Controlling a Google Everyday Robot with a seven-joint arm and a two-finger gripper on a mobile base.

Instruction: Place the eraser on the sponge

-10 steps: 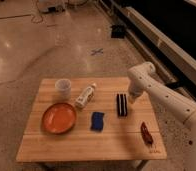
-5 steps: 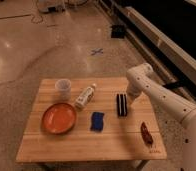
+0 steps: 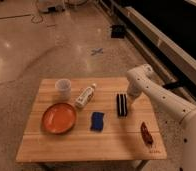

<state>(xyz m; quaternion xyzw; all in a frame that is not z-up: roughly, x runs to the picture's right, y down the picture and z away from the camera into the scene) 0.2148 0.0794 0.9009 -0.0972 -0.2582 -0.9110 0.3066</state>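
The eraser (image 3: 122,104), a black oblong block with a pale stripe, lies on the wooden table (image 3: 91,140) right of centre. The sponge (image 3: 97,121), a small deep-blue pad, lies to its lower left, apart from it. My gripper (image 3: 130,103) hangs at the end of the white arm just right of the eraser, close beside it and low over the table.
An orange plate (image 3: 59,118) sits at the left. A clear cup (image 3: 63,88) stands behind it. A white bottle (image 3: 85,96) lies on its side near the middle. A dark red object (image 3: 146,134) lies near the right front edge.
The arm has barely moved, keeping the gripper just off the eraser's right side. Nothing on the table has moved.
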